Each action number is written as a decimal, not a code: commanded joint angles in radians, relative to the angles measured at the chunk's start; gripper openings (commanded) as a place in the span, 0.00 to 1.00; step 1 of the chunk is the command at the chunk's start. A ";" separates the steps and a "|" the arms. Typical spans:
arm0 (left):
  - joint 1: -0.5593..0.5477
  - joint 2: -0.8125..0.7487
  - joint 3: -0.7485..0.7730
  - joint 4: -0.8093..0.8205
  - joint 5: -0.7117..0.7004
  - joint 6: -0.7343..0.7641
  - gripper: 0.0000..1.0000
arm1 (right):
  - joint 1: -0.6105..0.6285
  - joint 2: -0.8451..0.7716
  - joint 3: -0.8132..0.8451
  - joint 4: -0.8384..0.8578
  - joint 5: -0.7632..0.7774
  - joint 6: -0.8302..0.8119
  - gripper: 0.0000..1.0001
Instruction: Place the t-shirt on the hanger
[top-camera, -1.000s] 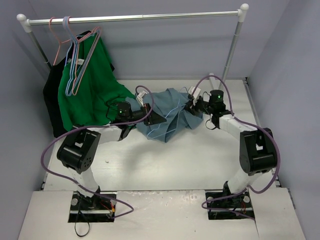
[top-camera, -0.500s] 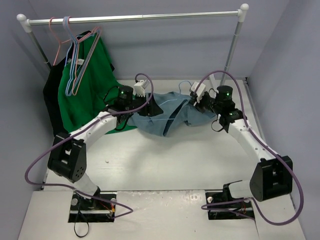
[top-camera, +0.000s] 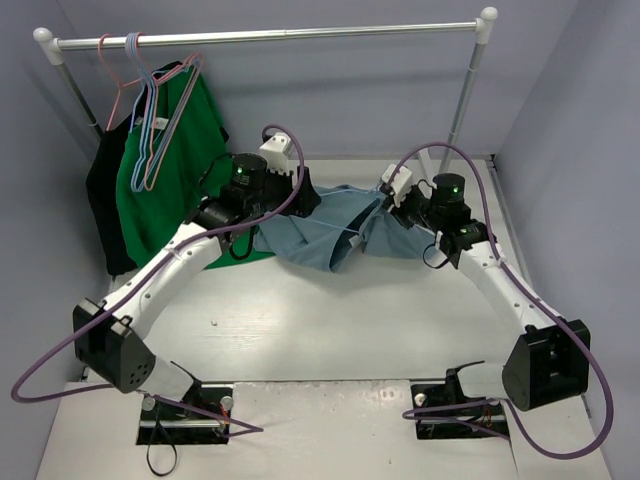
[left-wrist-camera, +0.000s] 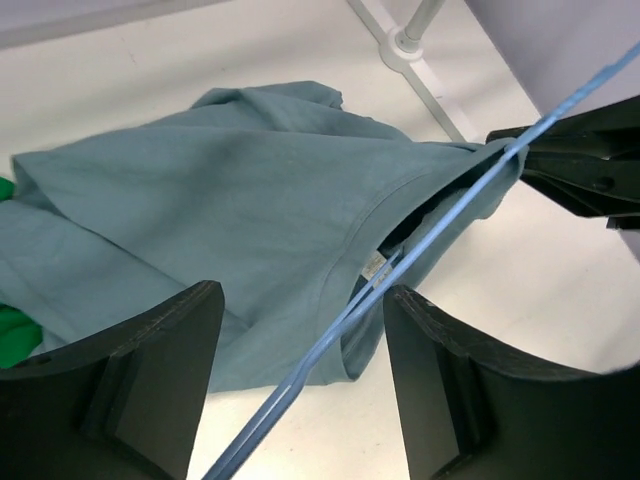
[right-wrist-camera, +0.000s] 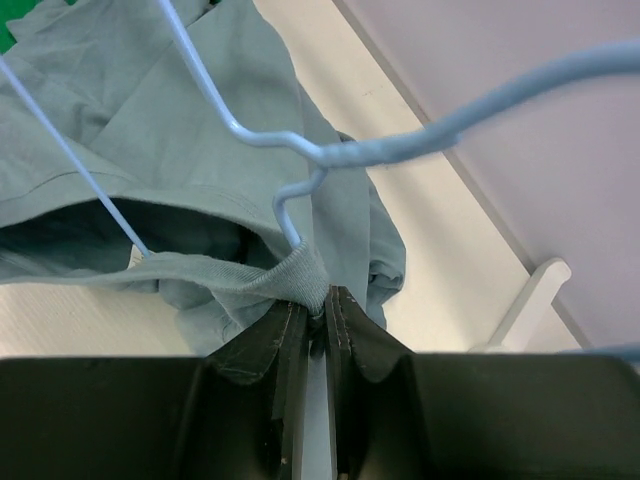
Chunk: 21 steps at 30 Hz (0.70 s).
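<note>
The grey-blue t-shirt (top-camera: 320, 225) lies spread on the table below the rack. My right gripper (top-camera: 386, 206) is shut on its ribbed collar (right-wrist-camera: 300, 272), holding the neck hole open. The light-blue wire hanger (right-wrist-camera: 360, 152) has its twisted neck just above that collar, and only one of its arms runs down inside the shirt. In the left wrist view the t-shirt (left-wrist-camera: 200, 190) fills the middle and a hanger (left-wrist-camera: 450, 213) wire slants out of the neck hole between my fingers. My left gripper (left-wrist-camera: 303, 305) hangs open above the shirt's left part, touching neither wire nor cloth.
A clothes rack (top-camera: 270, 36) spans the back. A bright green shirt (top-camera: 175, 180), a black garment (top-camera: 103, 200) and thin pink hangers (top-camera: 150, 120) hang at its left end. The rack's right post (top-camera: 462, 100) and its foot (left-wrist-camera: 410, 40) stand just behind my right gripper.
My left gripper has opened, let go and moved back towards the rack. The right arm has risen a little, and the shirt now lies flatter and wider.
</note>
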 joint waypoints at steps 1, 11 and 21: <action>0.002 -0.072 0.034 0.009 -0.151 0.038 0.65 | -0.007 -0.041 0.024 0.038 0.069 0.002 0.00; 0.004 -0.034 0.069 0.044 -0.096 0.061 0.70 | 0.021 -0.076 -0.036 0.086 0.009 0.035 0.00; -0.174 -0.133 -0.072 -0.039 -0.403 0.004 0.70 | 0.019 -0.001 0.039 0.038 0.187 0.120 0.00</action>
